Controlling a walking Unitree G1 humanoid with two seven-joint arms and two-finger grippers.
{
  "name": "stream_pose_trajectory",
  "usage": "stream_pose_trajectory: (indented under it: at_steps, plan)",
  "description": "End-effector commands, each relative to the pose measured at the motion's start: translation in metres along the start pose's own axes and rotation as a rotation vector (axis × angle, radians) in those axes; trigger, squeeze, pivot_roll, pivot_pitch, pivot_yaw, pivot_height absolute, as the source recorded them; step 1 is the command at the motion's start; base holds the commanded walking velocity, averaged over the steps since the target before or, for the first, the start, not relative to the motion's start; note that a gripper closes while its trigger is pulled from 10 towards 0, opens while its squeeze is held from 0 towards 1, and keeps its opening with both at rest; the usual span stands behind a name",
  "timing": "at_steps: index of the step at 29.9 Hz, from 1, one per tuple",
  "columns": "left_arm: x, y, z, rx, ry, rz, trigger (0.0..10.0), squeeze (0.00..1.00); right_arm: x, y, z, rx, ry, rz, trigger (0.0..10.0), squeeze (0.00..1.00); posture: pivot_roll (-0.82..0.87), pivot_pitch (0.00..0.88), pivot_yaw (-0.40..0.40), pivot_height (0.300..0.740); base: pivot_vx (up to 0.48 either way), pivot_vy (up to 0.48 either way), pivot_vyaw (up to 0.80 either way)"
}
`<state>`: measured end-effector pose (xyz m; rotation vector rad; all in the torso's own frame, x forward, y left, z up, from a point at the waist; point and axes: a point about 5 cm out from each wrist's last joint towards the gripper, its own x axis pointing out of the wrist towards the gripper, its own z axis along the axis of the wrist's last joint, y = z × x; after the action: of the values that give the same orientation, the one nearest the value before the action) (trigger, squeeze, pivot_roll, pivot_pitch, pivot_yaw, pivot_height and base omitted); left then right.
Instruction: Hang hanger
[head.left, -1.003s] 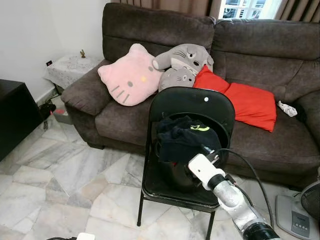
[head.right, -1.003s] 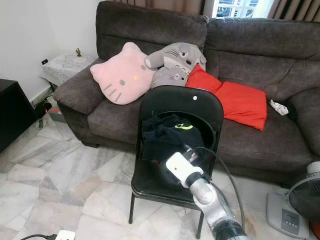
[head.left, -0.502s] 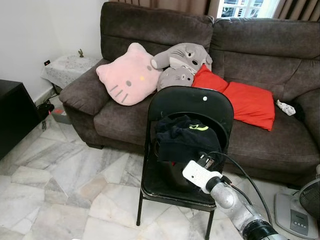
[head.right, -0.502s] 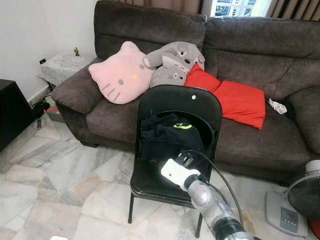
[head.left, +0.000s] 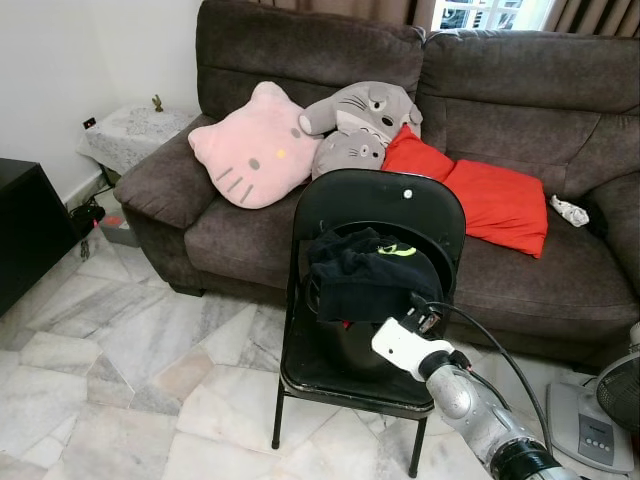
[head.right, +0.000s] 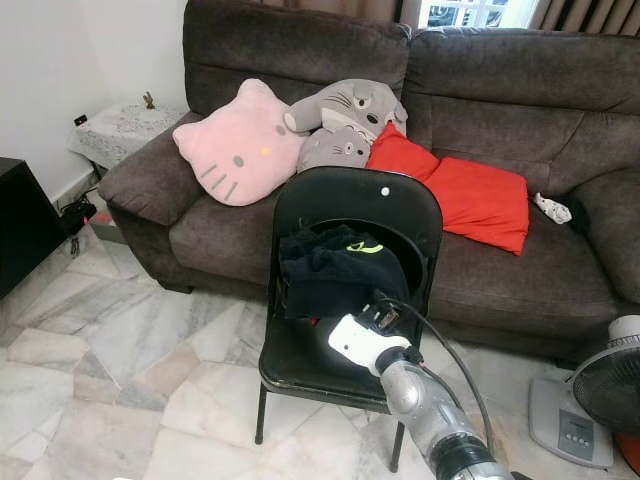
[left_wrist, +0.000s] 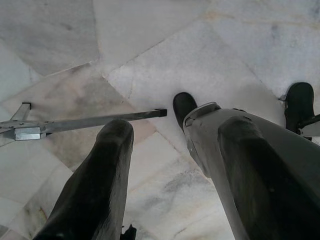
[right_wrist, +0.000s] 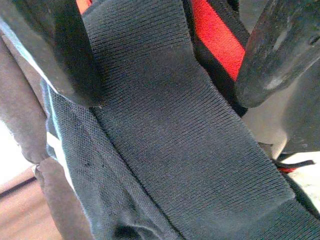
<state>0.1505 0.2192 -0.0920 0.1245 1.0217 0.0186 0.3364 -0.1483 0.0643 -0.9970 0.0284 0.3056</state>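
Chair (head.left: 400, 205): a black folding chair on the marble floor (head.left: 130, 340), near side of the brown sofa (head.left: 300, 60), its backrest toward the sofa.
Garment (head.left: 365, 275): a dark bundle of clothing with a yellow-green mark, lying in a round black tub on the chair seat and hanging over its rim; a strip of red shows at its lower edge.
Hanger: I cannot make out a hanger as such; if it is with the garment, the cloth hides it.
Right gripper (right_wrist: 165, 60): at the near right edge of the garment, above the chair seat, on a silver arm that comes in from the near right with a black cable looping behind it. In the right wrist view its 2 black fingers (right_wrist: 55, 45) stand well apart, 1 on each side of a band of dark ribbed fabric (right_wrist: 165, 140), with a red stripe beside the band. The fingers straddle the cloth but are not closed on it.
Garment relative to right gripper: directly ahead of the fingertips and between them, touching or just short of touching; I cannot tell which.
Left gripper (left_wrist: 170, 150): idle, pointing down at the marble floor, its 2 fingers spread with nothing between them.
Sofa contents: a pink cat-face cushion (head.left: 255, 150) at the left, 2 grey plush toys (head.left: 360, 125) beside it, a red cushion (head.left: 480, 195) to the right.
Fan (head.right: 610, 380): at the near right.
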Motion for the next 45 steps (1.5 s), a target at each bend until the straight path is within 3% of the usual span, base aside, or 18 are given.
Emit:
stream_pose_trajectory:
  at_steps: [1, 11, 21, 29, 34, 41, 42, 45]
  plan:
    - [-0.001, 0.001, -0.007, 0.002, 0.016, 0.008, 10.0, 0.0, 0.004, -0.01, 0.007, 0.003, -0.037, -0.033, 10.0, 0.0, -0.16, 0.057, 0.005, 0.74, 0.0, 0.0, 0.0]
    - [-0.002, -0.003, -0.009, 0.002, 0.02, 0.005, 10.0, 0.0, 0.005, -0.012, 0.012, 0.013, -0.078, -0.056, 10.0, 0.0, -0.16, 0.059, 0.004, 0.74, 0.0, 0.0, 0.0]
    - [-0.001, -0.005, -0.01, 0.005, 0.025, 0.001, 10.0, 0.0, 0.006, -0.03, 0.011, 0.015, -0.096, -0.138, 10.0, 0.0, -0.16, 0.058, 0.005, 0.74, 0.0, 0.0, 0.0]
    - [-0.001, -0.004, -0.009, 0.006, 0.027, 0.002, 10.0, 0.0, 0.005, -0.032, 0.009, 0.011, -0.099, -0.157, 10.0, 0.0, -0.16, 0.058, 0.006, 0.74, 0.0, 0.0, 0.0]
    - [-0.001, -0.002, -0.009, 0.007, 0.028, 0.004, 10.0, 0.0, 0.003, -0.036, 0.015, 0.075, -0.16, -0.186, 10.0, 0.0, -0.16, 0.06, 0.006, 0.74, 0.0, 0.0, 0.0]
    - [-0.001, -0.001, -0.008, 0.01, 0.026, 0.004, 10.0, 0.0, 0.0, -0.055, 0.027, 0.11, -0.264, -0.3, 10.0, 0.0, -0.17, 0.061, 0.007, 0.74, 0.0, 0.0, 0.0]
    - [-0.001, -0.001, -0.008, 0.01, 0.027, 0.002, 10.0, 0.0, 0.0, -0.064, 0.03, 0.116, -0.285, -0.327, 10.0, 0.0, -0.17, 0.06, 0.007, 0.74, 0.0, 0.0, 0.0]
    - [-0.002, -0.001, -0.009, 0.011, 0.027, 0.002, 10.0, 0.0, 0.0, -0.067, 0.031, 0.12, -0.291, -0.331, 10.0, 0.0, -0.17, 0.06, 0.006, 0.74, 0.0, 0.0, 0.0]
